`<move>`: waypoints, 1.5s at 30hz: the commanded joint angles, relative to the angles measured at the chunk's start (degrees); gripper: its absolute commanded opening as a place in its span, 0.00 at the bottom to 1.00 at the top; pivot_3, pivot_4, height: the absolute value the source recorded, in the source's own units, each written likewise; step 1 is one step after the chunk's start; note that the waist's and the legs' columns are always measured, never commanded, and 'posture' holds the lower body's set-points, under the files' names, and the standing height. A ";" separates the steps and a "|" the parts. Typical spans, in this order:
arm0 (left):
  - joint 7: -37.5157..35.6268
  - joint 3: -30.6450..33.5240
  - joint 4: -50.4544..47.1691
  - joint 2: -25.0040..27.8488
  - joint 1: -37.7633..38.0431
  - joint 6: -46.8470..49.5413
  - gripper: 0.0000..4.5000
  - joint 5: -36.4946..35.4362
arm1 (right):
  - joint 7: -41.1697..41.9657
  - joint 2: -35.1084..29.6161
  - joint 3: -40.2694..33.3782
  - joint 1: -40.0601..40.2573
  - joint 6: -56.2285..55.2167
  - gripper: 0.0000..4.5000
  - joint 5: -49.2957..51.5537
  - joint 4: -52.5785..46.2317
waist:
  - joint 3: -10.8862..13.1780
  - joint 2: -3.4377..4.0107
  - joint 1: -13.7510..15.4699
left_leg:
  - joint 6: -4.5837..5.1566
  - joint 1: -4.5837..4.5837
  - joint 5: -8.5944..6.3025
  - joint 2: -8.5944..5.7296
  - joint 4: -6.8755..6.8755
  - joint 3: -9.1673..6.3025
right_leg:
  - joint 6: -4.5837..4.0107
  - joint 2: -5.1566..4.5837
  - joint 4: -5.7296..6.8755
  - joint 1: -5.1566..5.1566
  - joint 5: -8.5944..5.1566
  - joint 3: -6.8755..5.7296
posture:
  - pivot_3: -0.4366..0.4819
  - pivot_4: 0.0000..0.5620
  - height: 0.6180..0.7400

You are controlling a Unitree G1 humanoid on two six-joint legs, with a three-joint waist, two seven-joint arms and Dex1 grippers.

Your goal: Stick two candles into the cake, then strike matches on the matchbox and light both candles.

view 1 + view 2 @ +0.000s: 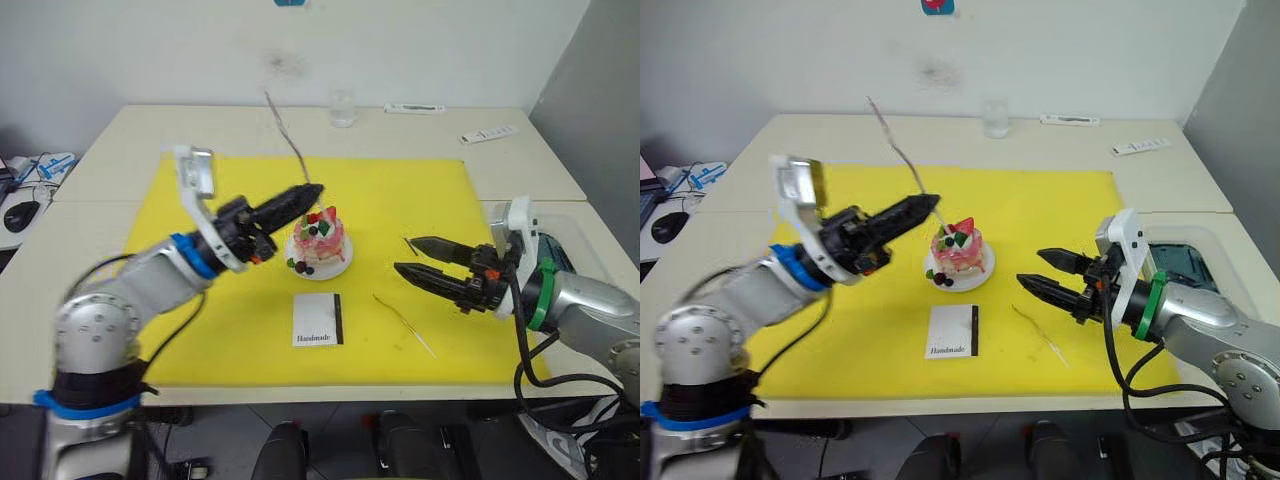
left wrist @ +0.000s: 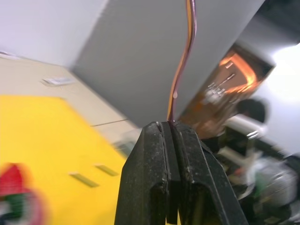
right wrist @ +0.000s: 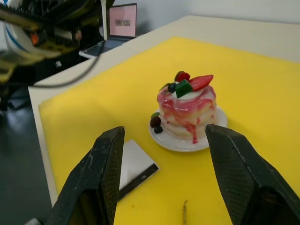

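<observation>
One candle (image 1: 285, 135) rises from the left gripper (image 1: 312, 189), whose fingers are clamped on its lower end; its wavy length slants up toward the upper left of the left eye view. The cake (image 1: 320, 238) sits on its white plate (image 1: 337, 267) at frame centre, just below and right of those fingertips, so the left arm is the nearer one. To plant it, the candle's long axis likely needs tipping upright over the cake. A second candle (image 1: 404, 324) lies on the yellow mat (image 1: 420, 200) at lower right, near the right gripper (image 1: 412, 255), whose fingers stand apart and empty. The matchbox (image 1: 318, 319) lies below the cake.
</observation>
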 commanded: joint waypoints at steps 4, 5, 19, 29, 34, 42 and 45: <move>-15.08 -0.84 7.79 5.90 4.62 -9.70 0.00 22.78 | 6.91 -2.30 1.56 -5.79 -3.16 0.63 -5.57 -2.54 | 0.04 0.04 0.11 | -0.01 -0.07 0.00 -0.01 -0.02 0.05 | -0.01 -0.06 -0.08 -0.02 -0.01 0.00 | 0.48 0.27 1.00; -16.39 -1.54 9.02 5.40 4.59 -10.95 0.00 25.07 | 7.75 -2.36 2.11 -6.61 -3.23 0.63 -6.19 -2.46 | 0.06 0.00 0.13 | -0.01 -0.12 -0.01 0.00 -0.01 0.04 | -0.01 -0.07 -0.09 -0.04 -0.01 -0.01 | 0.48 0.27 1.00; -22.67 -5.55 18.03 -6.91 -3.14 -14.59 0.00 36.61 | 9.18 1.72 6.79 -11.90 -2.54 0.63 -11.85 -2.19 | 0.14 -0.13 0.28 | -0.01 -0.49 0.00 0.01 0.08 -0.12 | 0.29 -0.09 -0.06 -0.24 0.17 -0.20 | 0.48 0.27 1.00; -26.35 -7.71 21.56 -12.22 -6.29 -17.99 0.00 42.46 | 8.83 4.62 8.14 -9.65 -3.56 0.63 -15.32 -3.64 | 0.14 -0.13 0.27 | -0.01 -0.47 0.00 0.00 0.13 -0.12 | 0.38 -0.08 -0.04 -0.22 0.23 -0.19 | 0.48 0.27 1.00; -26.12 -6.79 23.75 -14.09 -7.36 -18.93 0.00 43.97 | 8.81 5.42 7.92 -9.01 -3.60 0.63 -16.33 -3.86 | 0.14 -0.13 0.28 | -0.01 -0.47 0.00 0.00 0.14 -0.13 | 0.38 -0.09 -0.01 -0.22 0.23 -0.19 | 0.48 0.27 1.00; -27.57 -7.28 26.60 -15.44 -8.66 -20.89 0.00 46.51 | 8.36 6.24 7.44 -9.14 -2.56 0.63 -16.05 -4.59 | 0.14 -0.13 0.27 | -0.01 -0.45 0.01 -0.01 0.17 -0.14 | 0.41 -0.08 0.02 -0.21 0.26 -0.18 | 0.48 0.27 1.00; -27.63 -7.06 26.78 -15.78 -8.24 -20.97 0.00 46.88 | 8.33 6.09 7.38 -9.18 -2.29 0.63 -15.98 -4.78 | 0.14 -0.13 0.27 | -0.01 -0.45 0.01 -0.01 0.17 -0.14 | 0.40 -0.08 0.02 -0.21 0.26 -0.19 | 0.48 0.27 1.00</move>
